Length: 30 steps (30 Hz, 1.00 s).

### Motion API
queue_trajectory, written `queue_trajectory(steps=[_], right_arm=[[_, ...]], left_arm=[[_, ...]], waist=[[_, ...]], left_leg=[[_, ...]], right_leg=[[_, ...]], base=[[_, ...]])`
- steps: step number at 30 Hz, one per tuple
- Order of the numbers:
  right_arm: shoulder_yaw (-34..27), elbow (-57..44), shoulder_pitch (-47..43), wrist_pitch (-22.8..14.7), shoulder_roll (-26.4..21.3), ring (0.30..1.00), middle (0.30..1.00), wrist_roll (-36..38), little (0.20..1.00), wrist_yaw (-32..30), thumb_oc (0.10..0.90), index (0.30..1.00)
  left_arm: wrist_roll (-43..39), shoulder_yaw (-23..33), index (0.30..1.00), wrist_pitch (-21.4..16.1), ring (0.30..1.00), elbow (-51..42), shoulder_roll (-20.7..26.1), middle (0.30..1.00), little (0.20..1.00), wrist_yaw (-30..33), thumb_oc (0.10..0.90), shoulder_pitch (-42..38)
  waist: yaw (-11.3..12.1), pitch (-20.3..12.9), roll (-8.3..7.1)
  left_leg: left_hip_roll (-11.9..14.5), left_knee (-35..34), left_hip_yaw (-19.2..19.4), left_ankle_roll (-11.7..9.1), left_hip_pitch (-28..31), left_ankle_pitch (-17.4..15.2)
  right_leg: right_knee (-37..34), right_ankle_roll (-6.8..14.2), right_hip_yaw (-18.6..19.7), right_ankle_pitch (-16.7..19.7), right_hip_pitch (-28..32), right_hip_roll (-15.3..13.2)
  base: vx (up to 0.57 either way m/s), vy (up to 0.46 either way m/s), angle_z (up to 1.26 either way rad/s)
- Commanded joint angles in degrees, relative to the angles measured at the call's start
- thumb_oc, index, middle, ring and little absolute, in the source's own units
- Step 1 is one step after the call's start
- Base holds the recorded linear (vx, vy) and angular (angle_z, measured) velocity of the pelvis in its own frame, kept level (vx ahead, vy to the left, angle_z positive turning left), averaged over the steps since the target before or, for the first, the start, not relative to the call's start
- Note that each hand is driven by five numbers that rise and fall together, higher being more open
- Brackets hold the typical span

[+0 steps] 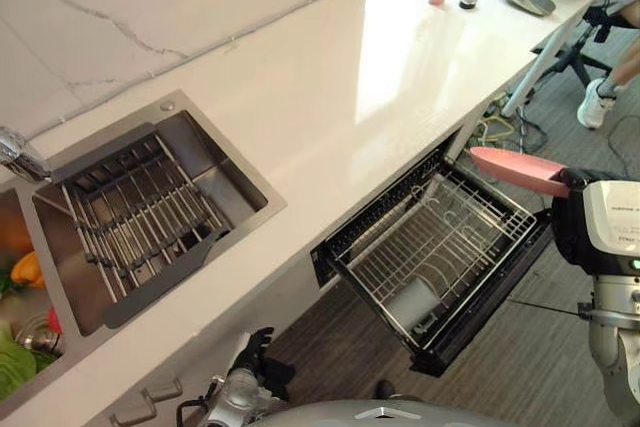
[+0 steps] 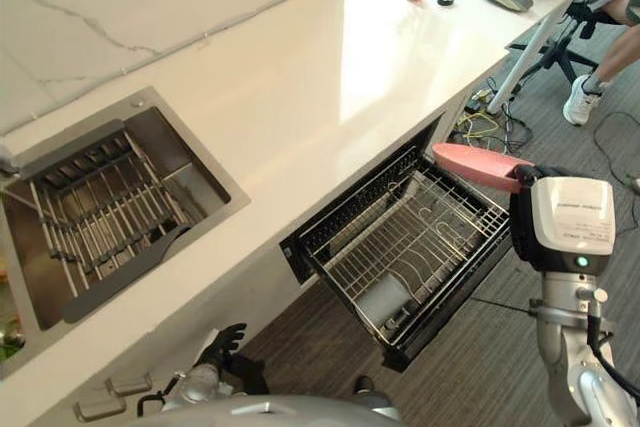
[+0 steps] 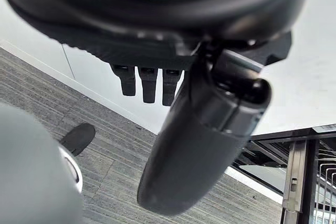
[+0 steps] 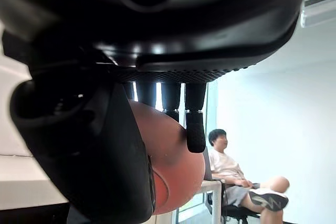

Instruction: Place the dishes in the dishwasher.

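Behind, a seated person (image 4: 227, 169); right hand (image 4: 105, 145) grips, seemingly, pink plate (image 1: 518, 169).

silver-grey arms, a dark right hand (image 2: 527, 179) and left hand (image 2: 226, 338), white-covered wrist.

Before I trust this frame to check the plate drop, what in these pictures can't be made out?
- Pink plate: its gripped end, hidden behind the right hand in the eye views; the thumb covers much of it in the right wrist view.
- Dishwasher rack: the grey object lying at its near end is too small to identify.
- Sink: coloured items at its left are cut off by the picture's edge.
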Motion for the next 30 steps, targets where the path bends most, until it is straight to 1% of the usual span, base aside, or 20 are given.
queue_trajectory(steps=[1,3,4,7,9,10,11,15,18,20,21,22,25,27,30], right_arm=[[-0.6,-3.8,-3.3,-1.9,-2.7,0.300,0.300,0.5,0.300,-5.6,0.400,0.300],[-0.5,-3.7,-3.3,-1.9,-2.7,0.300,0.300,0.5,0.300,-5.7,0.400,0.300],[2.8,-2.6,-3.6,-2.9,-2.8,0.300,0.300,0.9,0.300,-4.9,0.400,0.300],[8.4,0.6,-5.4,-4.0,-3.5,0.300,0.300,1.9,0.300,-3.5,0.400,0.300],[12.9,3.8,-7.8,-4.5,-3.7,0.300,0.300,3.3,0.300,-1.9,0.400,0.300],[14.4,5.4,-9.0,-4.5,-3.6,0.300,0.300,4.0,0.300,-1.6,0.400,0.300],[14.6,5.7,-9.3,-4.5,-3.6,0.300,0.300,4.0,0.300,-1.7,0.400,0.300],[20.4,16.8,-16.0,-2.1,-3.4,0.300,0.300,4.2,0.300,-1.7,0.400,0.300],[22.9,24.2,-21.1,-0.4,-3.7,0.300,0.300,4.2,0.300,-2.6,0.400,0.300],[24.3,29.2,-26.1,1.5,-4.6,0.300,0.300,3.8,0.300,-3.8,0.400,0.300],[25.2,30.8,-27.4,1.9,-4.9,0.300,0.300,3.3,0.300,-4.1,0.400,0.300],[25.1,32.2,-30.4,3.1,-5.7,0.300,0.300,3.8,0.300,-5.3,0.400,0.300],[26.1,39.0,-35.2,5.5,-7.1,0.300,0.300,3.5,0.300,-7.4,0.400,0.300],[25.8,40.7,-36.1,7.2,-8.0,0.300,0.300,2.7,0.300,-8.7,0.400,0.300],[25.2,42.8,-37.4,8.6,-8.8,0.300,0.300,2.6,0.300,-9.5,0.400,0.300]], left_arm=[[2.3,-1.3,0.900,-1.1,0.900,4.4,1.4,0.900,0.900,1.8,0.800,-2.1],[2.3,-1.3,0.900,-1.1,0.900,4.4,1.4,0.900,0.900,1.8,0.800,-2.1],[2.3,-1.9,0.900,-1.3,0.900,4.2,1.3,0.900,0.900,1.8,0.800,-2.4],[1.9,-2.6,0.900,-1.4,0.900,3.6,1.8,0.900,0.900,1.8,0.800,-2.8],[1.0,-3.3,0.900,-1.4,0.900,2.9,2.3,0.900,0.900,1.9,0.800,-3.0],[0.7,-3.5,0.900,-1.3,0.900,2.8,2.5,0.900,0.900,2.0,0.800,-3.1],[0.7,-3.4,0.900,-1.3,0.900,2.8,2.5,0.900,0.900,2.0,0.800,-3.1],[0.2,-3.5,0.900,-1.2,0.900,2.5,3.5,0.900,0.900,2.5,0.800,-3.2],[-0.3,-3.7,0.900,-1.6,0.900,2.6,4.2,0.900,0.900,2.7,0.800,-2.8],[-1.1,-3.9,0.900,-2.0,0.900,2.2,4.6,0.900,0.900,3.0,0.800,-2.8],[-1.1,-4.0,0.900,-2.1,0.900,2.5,4.9,0.900,0.900,3.1,0.800,-3.0],[-1.9,-3.9,0.900,-2.2,0.900,2.7,5.0,0.900,0.900,3.2,0.800,-3.2],[-2.3,-4.6,0.900,-2.7,0.900,2.8,5.5,0.900,0.900,3.5,0.800,-3.9],[-2.6,-4.9,0.900,-2.8,0.900,2.8,5.7,0.900,0.900,3.8,0.800,-4.0],[-3.1,-5.3,0.900,-3.1,0.900,3.2,5.6,0.900,0.900,4.0,0.800,-4.2]], waist=[[0.6,-0.7,-0.91],[0.6,-0.8,-0.94],[0.6,-0.7,-0.86],[0.9,-0.4,-0.84],[1.7,0.2,-0.77],[2.0,0.6,-0.70],[1.9,0.5,-0.74],[3.5,2.1,-0.20],[4.6,3.2,0.48],[5.3,4.5,1.00],[5.5,5.0,1.22],[5.7,5.6,1.53],[6.3,7.3,2.72],[6.5,8.0,3.58],[6.6,8.7,4.49]], left_leg=[[2.6,1.6,0.1,-2.8,0.1,-5.0],[2.6,1.6,0.1,-2.8,0.1,-5.1],[2.3,1.6,0.2,-2.8,0.3,-5.3],[1.7,1.6,0.0,-2.6,0.1,-5.6],[1.2,1.7,-0.9,-2.5,-0.7,-5.7],[1.0,1.8,-1.2,-2.5,-1.2,-5.7],[1.0,1.8,-1.2,-2.5,-1.3,-5.7],[0.1,2.0,-2.8,-2.2,-3.6,-5.7],[-0.4,2.0,-3.5,-2.1,-5.3,-5.4],[-0.5,2.2,-4.2,-2.1,-6.9,-5.0],[-0.6,2.2,-4.4,-2.2,-7.5,-4.8],[-0.7,2.3,-4.6,-2.2,-8.1,-4.6],[-0.9,2.3,-5.7,-2.5,-10.3,-3.7],[-1.2,2.2,-6.4,-2.5,-11.4,-3.2],[-1.4,2.1,-7.1,-2.6,-12.8,-2.8]], right_leg=[[0.8,5.0,-2.4,0.1,-0.3,-3.4],[0.8,5.0,-2.4,0.1,-0.3,-3.4],[0.9,5.1,-2.3,0.4,-0.5,-3.6],[1.0,5.2,-2.5,0.7,-0.8,-4.1],[1.0,5.3,-3.1,1.0,-1.2,-4.6],[1.0,5.3,-3.3,1.0,-1.5,-4.7],[1.0,5.3,-3.4,1.0,-1.5,-4.8],[1.1,5.4,-4.2,1.5,-3.1,-5.5],[1.2,5.4,-4.7,1.9,-4.4,-5.9],[1.2,5.4,-5.2,2.2,-5.5,-6.3],[1.2,5.4,-5.2,2.3,-6.0,-6.5],[1.4,5.4,-5.1,2.6,-6.8,-6.7],[1.6,5.3,-5.2,2.8,-8.5,-7.0],[1.8,5.2,-5.3,3.0,-9.6,-7.3],[2.1,5.1,-5.2,3.3,-10.8,-7.7]], base=[[0.03,0.038,-0.08],[0.02,0.021,-0.14],[0.03,0.044,-0.20],[0.03,0.046,-0.07],[0.01,0.040,0.02],[0.00,0.027,0.14],[-0.02,0.018,0.25],[-0.05,0.022,0.18],[-0.06,0.026,0.24],[-0.09,0.013,0.14],[-0.10,0.024,0.13],[-0.09,0.023,0.13],[-0.09,0.024,0.10],[-0.06,0.024,0.16],[-0.04,0.011,0.15]])
